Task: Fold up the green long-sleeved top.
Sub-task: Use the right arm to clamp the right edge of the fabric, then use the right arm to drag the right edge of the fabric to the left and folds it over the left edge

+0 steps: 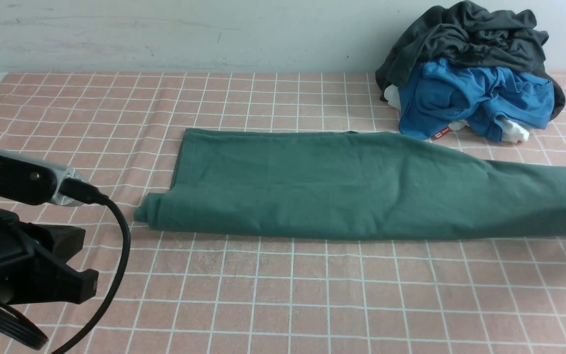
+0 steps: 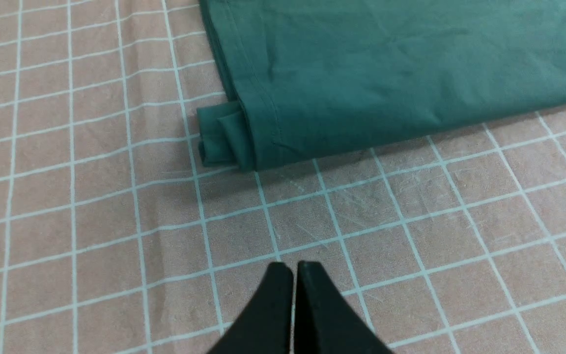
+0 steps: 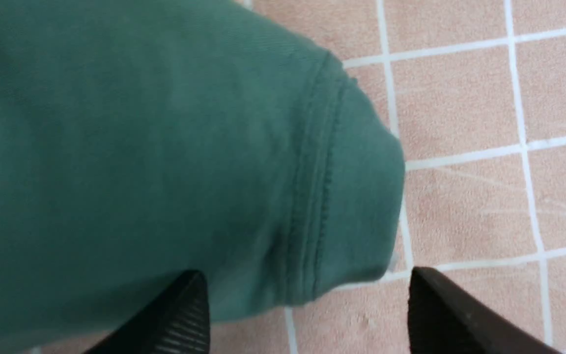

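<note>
1. The right gripper [image 3: 305, 273] has its jaws spread wide, one finger on each side of the stitched end band [image 3: 322, 196] at the right end of the garment. The cloth lies slack between them and nothing is clamped.
2. The left gripper [image 2: 294, 265] has its fingers pressed together with nothing between them. It hangs over bare cloth just off the garment's near left corner and does not touch it.
3. The large dark teal-green cotton long-sleeved top [image 1: 361, 187] lies flat as a long narrow band across the table. It is doubled lengthwise, with a rounded fold along its near edge.
4. A small roll of green fabric [image 2: 219, 140] sticks out past the hem at the top's left end. Judged to be a tucked-in sleeve that has slipped out of line.
5. The pink white-gridded tablecloth [image 1: 263, 295] lies under the top.
6. Beyond the top's far right end sits a heap, with a crumpled dark grey garment [image 1: 465, 34] over a bright blue garment [image 1: 474, 96]. Whether the heap touches the top cannot be told.
7. Assessment: the lengthwise folding appears done and the crosswise fold is not yet made. One arm stationed at each end suits bringing the ends together. The loose roll may spoil a neat edge.
</note>
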Tool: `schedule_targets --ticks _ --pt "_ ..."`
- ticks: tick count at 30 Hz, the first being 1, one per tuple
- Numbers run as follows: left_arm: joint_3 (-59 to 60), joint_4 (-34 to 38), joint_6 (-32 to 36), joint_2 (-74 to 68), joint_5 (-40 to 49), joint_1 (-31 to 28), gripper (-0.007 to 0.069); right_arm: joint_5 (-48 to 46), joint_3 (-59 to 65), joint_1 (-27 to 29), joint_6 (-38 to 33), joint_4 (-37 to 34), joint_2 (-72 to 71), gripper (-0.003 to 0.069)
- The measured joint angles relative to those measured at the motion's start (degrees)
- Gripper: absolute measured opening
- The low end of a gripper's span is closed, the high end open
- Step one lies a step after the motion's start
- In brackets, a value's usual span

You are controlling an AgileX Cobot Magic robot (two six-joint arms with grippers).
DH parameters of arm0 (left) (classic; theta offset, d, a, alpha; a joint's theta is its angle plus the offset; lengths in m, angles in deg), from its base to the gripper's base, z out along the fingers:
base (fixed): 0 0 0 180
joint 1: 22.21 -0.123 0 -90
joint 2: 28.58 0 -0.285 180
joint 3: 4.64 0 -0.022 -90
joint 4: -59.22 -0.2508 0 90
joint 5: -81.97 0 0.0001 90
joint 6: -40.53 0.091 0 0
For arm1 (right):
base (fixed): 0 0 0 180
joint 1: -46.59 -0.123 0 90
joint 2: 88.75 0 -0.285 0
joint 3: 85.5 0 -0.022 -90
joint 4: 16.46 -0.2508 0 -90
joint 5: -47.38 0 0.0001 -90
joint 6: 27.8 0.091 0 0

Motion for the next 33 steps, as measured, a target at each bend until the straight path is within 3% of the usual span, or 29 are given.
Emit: schedule_targets --ticks 4,8,9,13,16,22,27,33 --pt "0.00 0.05 0.18 0.00 -0.05 0.00 -0.0003 2.60 0.28 0.17 0.88 -0.37 3.79 0.0516" --pt "0.00 0.05 0.18 0.00 -0.27 0.00 -0.0003 3.30 0.28 0.17 -0.14 -3.80 5.78 0.0398" --pt "0.00 0.05 0.18 0.00 -0.55 0.00 -0.0003 3.48 0.22 0.17 -1.03 -4.83 5.82 0.0288" --pt "0.00 -0.11 0.18 0.00 -1.26 0.00 -0.0003 2.10 -0.67 0.17 -2.23 -4.32 5.34 0.0055" --pt "0.00 -0.11 0.18 0.00 -1.32 0.00 -0.0003 -0.49 -2.77 0.17 -2.23 -1.21 3.18 0.0018" --pt "0.00 0.08 0.18 0.00 -1.44 0.00 -0.0003 -7.18 -12.76 -1.69 -1.91 5.99 -5.46 0.0013" --pt "0.00 0.92 0.18 0.00 -2.61 0.00 -0.0003 -9.19 -19.27 -11.56 -1.76 4.03 -11.00 0.0013" --pt "0.00 1.39 0.18 0.00 -3.24 0.00 -0.0003 -2.39 -21.35 -33.07 -0.47 -1.80 -9.56 0.0013"
